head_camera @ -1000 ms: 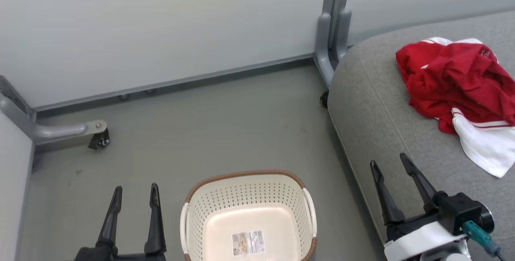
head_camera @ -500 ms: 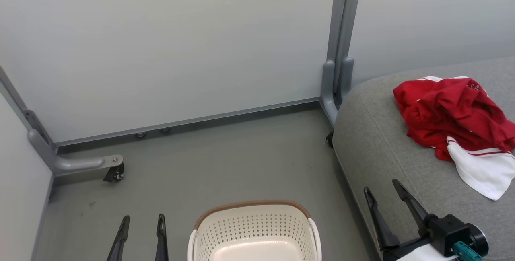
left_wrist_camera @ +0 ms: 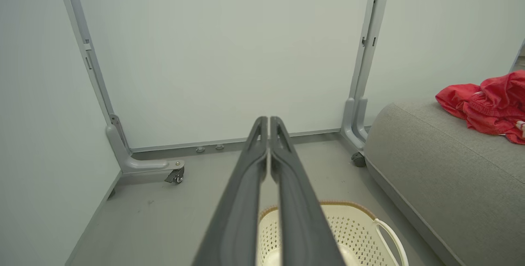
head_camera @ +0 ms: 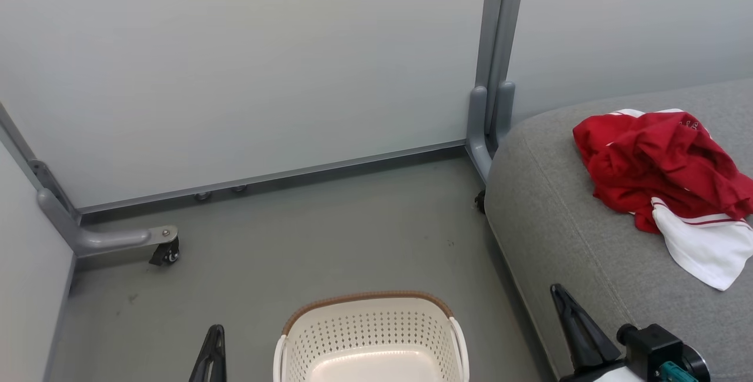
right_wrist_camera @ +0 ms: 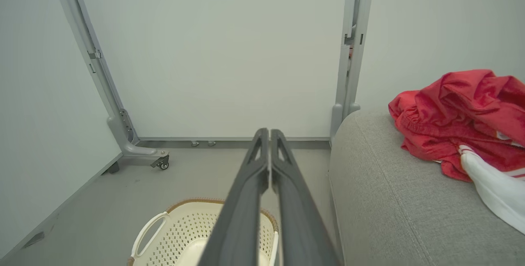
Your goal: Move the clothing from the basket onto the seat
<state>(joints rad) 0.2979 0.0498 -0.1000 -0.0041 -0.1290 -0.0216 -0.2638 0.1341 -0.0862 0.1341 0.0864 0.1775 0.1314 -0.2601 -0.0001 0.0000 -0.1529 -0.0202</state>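
Red clothing (head_camera: 659,164) heaped on the grey seat (head_camera: 565,241), both pincers pressed together.
The basket (head_camera: 370,335) stands on the floor (head_camera: 329,235) between the left pincer (head_camera: 216,330) and the right pincer (head_camera: 557,291). The clothing lies ahead and right of the right pincer, apart from both; neither pinches anything.

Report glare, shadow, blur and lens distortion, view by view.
Head view: soft even light, a bright sheen on the floor of the basket, a faint shadow along the base of the seat. Left wrist view: the wide-angle lens makes the partition post lean outward; the shut left pincer looms large. Right wrist view: same leaning; right pincer shut, clothing sharp.
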